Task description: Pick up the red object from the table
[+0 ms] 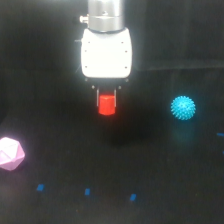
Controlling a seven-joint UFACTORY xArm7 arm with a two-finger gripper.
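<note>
Red-orange faceted block (106,104), small and roughly hexagonal, caught between the two thin, light metallic fingers (115,97) of the gripper (106,100), upper part visible between them, lower part hanging just below the tips. Jaws narrow, closed onto the block's sides. Judged lifted clear of the black table (150,165): dark gap beneath, faint shadow below, though exact height not readable from this one view. White gripper housing directly above the fingers, metallic wrist above that, pointing straight down.

Well off to the fingers' side toward the exterior view's right, at about their level: spiky cyan ball (183,107). Farther away toward the exterior view's left and lower: pink polyhedron (10,153), partly cut by the edge. Well below the fingers in the view, a row of small blue marks (87,191).

Step in hand, as a judgement: grasp made, lift under way or just done. Next: steady vertical rise, grip kept firm, no sideways swing; faceted sides gripped near the top could let it slip.
</note>
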